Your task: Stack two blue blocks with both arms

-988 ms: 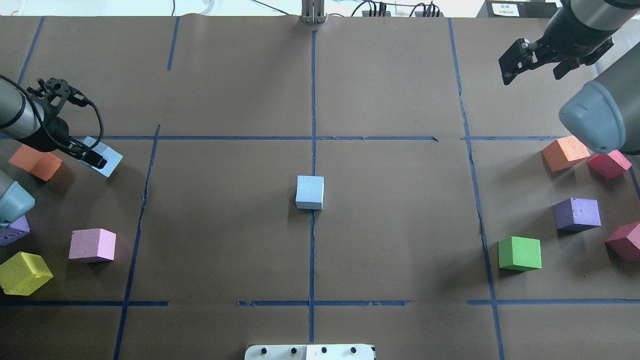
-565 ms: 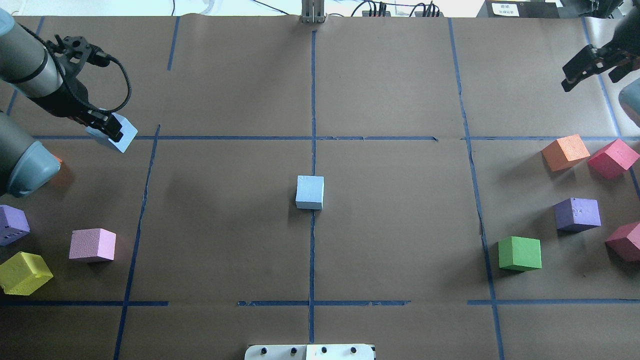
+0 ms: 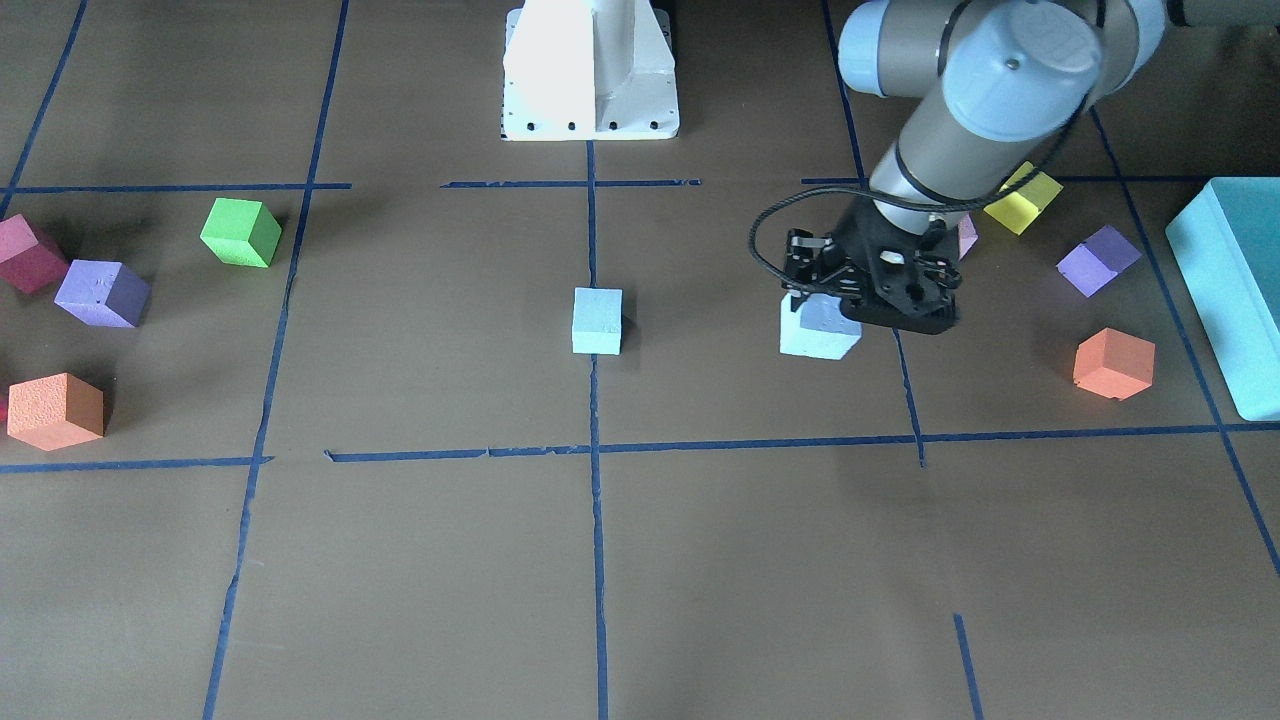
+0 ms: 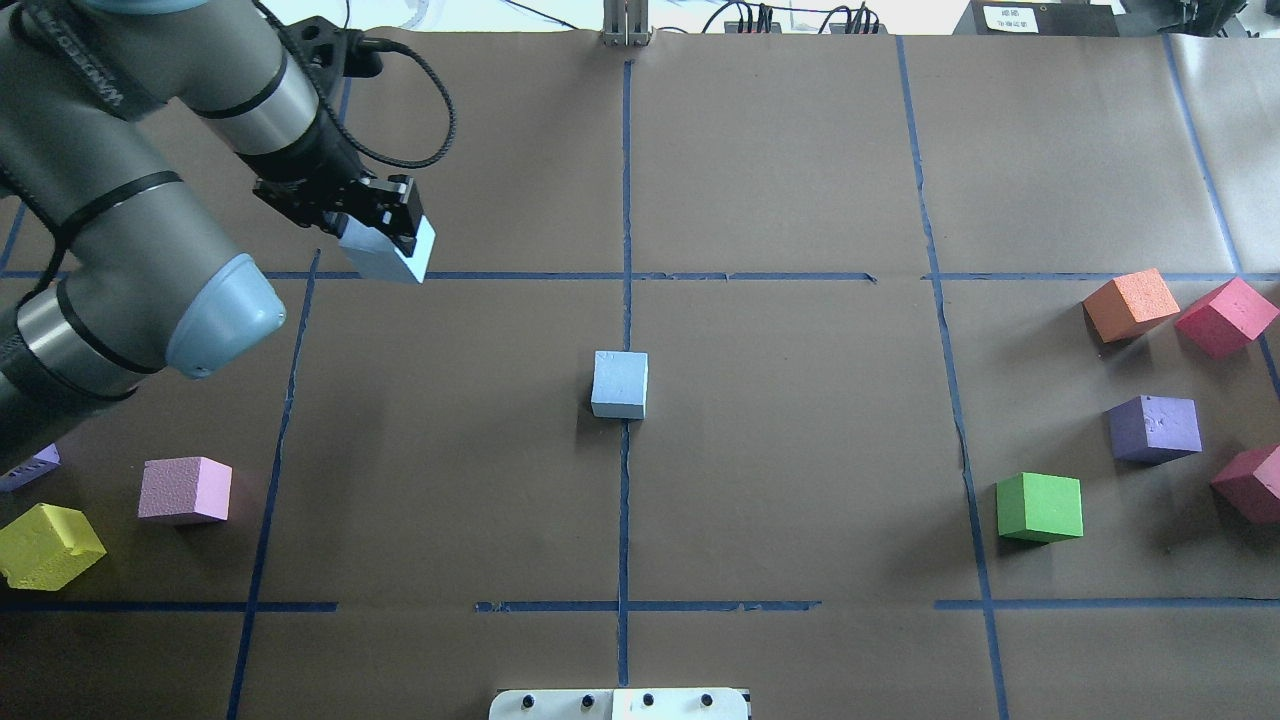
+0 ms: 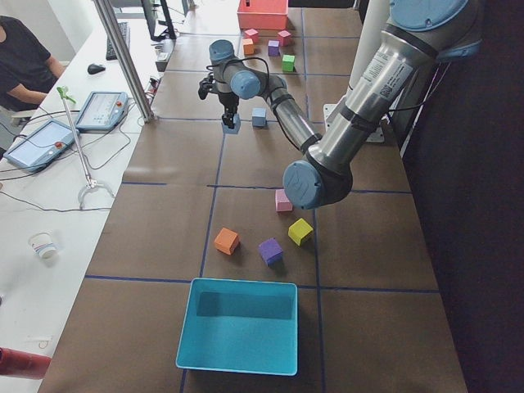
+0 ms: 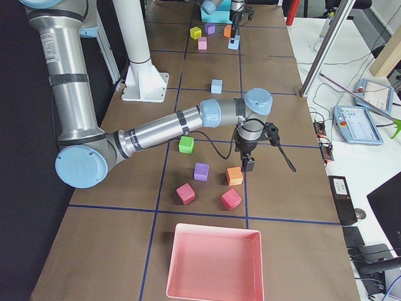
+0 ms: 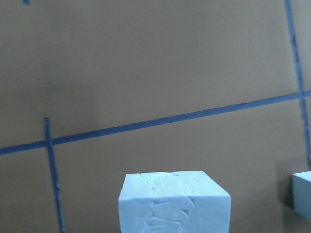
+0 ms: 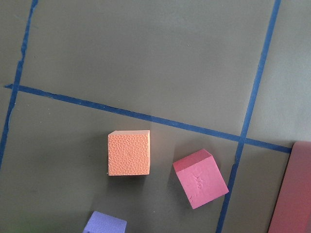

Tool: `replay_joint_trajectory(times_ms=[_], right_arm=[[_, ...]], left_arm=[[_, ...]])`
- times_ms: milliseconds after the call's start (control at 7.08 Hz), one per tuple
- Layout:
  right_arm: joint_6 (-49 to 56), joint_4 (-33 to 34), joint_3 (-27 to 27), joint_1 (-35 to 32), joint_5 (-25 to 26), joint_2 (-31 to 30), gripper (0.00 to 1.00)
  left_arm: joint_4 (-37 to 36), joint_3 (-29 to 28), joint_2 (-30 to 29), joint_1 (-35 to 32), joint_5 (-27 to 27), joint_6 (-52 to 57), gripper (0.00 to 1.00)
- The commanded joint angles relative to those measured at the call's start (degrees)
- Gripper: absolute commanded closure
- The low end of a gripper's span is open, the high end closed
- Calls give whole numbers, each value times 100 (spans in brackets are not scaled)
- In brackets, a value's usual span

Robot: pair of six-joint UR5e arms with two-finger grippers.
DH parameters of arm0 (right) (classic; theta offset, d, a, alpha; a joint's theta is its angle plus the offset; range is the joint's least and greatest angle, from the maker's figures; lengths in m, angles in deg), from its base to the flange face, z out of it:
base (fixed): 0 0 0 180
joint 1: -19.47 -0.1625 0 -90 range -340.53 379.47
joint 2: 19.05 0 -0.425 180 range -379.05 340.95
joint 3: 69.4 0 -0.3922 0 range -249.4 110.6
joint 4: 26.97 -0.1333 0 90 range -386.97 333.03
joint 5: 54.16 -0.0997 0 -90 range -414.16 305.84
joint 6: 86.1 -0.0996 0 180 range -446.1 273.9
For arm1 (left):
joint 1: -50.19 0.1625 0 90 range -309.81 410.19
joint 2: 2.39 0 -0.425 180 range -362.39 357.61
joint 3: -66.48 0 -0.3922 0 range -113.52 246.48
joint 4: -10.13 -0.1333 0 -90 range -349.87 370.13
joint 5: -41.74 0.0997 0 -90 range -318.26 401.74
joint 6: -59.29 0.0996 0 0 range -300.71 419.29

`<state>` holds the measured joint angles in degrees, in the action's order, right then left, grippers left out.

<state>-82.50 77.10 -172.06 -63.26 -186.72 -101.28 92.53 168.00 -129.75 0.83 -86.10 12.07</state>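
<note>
One blue block (image 4: 620, 384) sits on the centre line of the table; it also shows in the front view (image 3: 597, 320) and at the right edge of the left wrist view (image 7: 302, 194). My left gripper (image 4: 380, 230) is shut on the second blue block (image 4: 392, 258) and holds it above the table, left of the resting one. The held block also shows in the front view (image 3: 818, 328) and the left wrist view (image 7: 174, 204). My right gripper (image 6: 249, 164) shows only in the exterior right view, above an orange cube (image 6: 234, 176); it is open.
On the right lie an orange cube (image 4: 1130, 303), red cubes (image 4: 1225, 315), a purple cube (image 4: 1155, 428) and a green cube (image 4: 1040, 507). On the left lie a pink cube (image 4: 185, 490) and a yellow cube (image 4: 45, 545). A teal bin (image 3: 1230, 290) and a pink tray (image 6: 213, 263) stand at the table's ends.
My left gripper has risen and carried the blue block to the right, toward the table's middle. My right arm has swung out of the overhead view on the right.
</note>
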Motion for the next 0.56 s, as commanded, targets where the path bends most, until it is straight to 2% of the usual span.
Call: replay_joint_trajectory(times_ms=[0,282,424], right_arm=[[44,-762,289,-77,98,-162,0],[9,-1115,947,-68,91,-188,0],[0,-1152,950,-155,-5,-362,0]], left_arm=[[-13,-403,-804,583,309,-796,96],[-5,-929,-1253,1076,767,-1157,96],[-5,-1263,-1526,1156,795,-1176,96]])
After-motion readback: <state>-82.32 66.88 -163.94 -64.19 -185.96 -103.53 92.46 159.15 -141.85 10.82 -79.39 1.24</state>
